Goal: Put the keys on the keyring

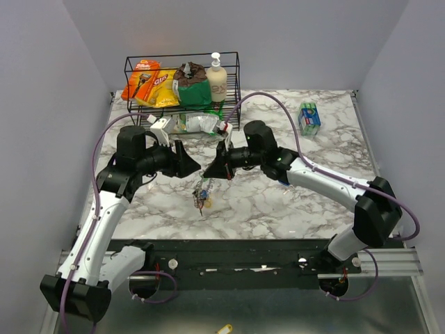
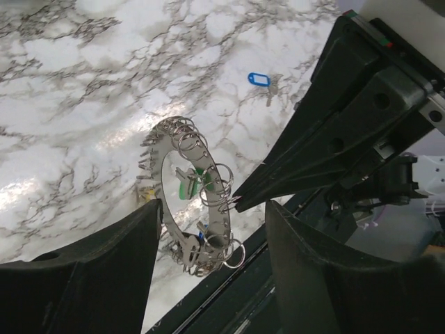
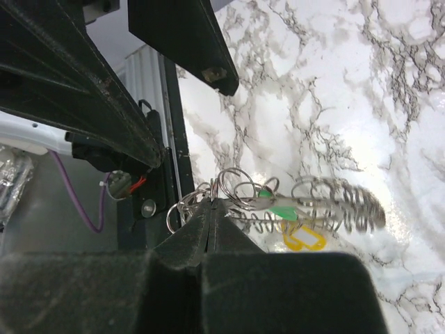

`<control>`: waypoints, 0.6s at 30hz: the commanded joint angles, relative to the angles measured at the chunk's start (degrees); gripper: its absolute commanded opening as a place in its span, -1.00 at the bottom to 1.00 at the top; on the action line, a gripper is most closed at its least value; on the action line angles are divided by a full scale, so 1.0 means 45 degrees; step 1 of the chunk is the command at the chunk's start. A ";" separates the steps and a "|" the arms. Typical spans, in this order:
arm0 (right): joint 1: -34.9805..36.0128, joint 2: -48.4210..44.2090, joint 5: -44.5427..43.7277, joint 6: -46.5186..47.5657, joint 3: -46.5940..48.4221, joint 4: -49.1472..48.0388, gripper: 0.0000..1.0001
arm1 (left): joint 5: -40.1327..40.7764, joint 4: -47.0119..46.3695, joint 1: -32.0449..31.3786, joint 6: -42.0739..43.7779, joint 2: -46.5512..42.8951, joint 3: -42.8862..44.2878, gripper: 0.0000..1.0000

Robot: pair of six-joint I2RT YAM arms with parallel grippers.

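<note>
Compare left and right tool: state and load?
Left tool is open, fingers spread; right tool is shut, jaws pressed together. Left grips nothing; right pinches the keyring, which hangs from its tip. Shared: both are black, and their tips nearly meet over the middle of the table.

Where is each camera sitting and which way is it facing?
Top external: above and behind the robot, looking down on the table; left arm and right arm show.
Left wrist: looks down between the open left fingers at the keyring.
Right wrist: looks past the right fingers, shut on the keyring.
Shared: all three show the keyring.
</note>
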State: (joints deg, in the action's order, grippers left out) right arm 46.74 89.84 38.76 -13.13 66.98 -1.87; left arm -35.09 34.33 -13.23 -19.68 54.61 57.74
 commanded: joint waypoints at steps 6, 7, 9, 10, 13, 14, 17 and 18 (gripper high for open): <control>-0.0211 -0.1019 0.1561 -0.0501 0.1325 -0.0190 -0.99 | -0.3039 -0.1690 0.0050 -0.0938 -0.0651 0.0860 0.33; -0.0192 -0.1078 0.1794 -0.0559 0.1404 -0.0210 -0.99 | -0.3390 -0.1903 0.0050 -0.1132 -0.0651 0.0919 0.33; -0.0211 -0.1195 0.2010 -0.0638 0.1598 -0.0229 -0.99 | -0.3704 -0.2119 0.0050 -0.1329 -0.0632 0.1114 0.32; -0.0211 -0.1331 0.2224 -0.0677 0.1658 -0.0249 -0.99 | -0.3996 -0.2314 0.0050 -0.1387 -0.0632 0.1154 0.31; -0.0289 -0.1585 0.2556 -0.0872 0.1872 -0.0327 -0.99 | -0.4465 -0.2762 0.0050 -0.1738 -0.0671 0.1291 0.30; -0.0309 -0.1644 0.2635 -0.0892 0.1931 -0.0366 -0.99 | -0.4564 -0.2881 0.0050 -0.1933 -0.0671 0.1330 0.29; -0.0348 -0.1801 0.3006 -0.1106 0.2146 -0.0463 -0.99 | -0.5051 -0.3466 0.0050 -0.2266 -0.0671 0.1466 0.27; -0.0348 -0.1859 0.3084 -0.1145 0.2205 -0.0483 -0.99 | -0.5189 -0.3623 0.0050 -0.2537 -0.0690 0.1525 0.27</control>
State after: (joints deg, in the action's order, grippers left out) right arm 45.63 84.14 48.12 -16.49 73.84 -1.32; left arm -52.42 23.00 -13.23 -27.03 52.45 62.35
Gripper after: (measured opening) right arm 0.011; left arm 0.640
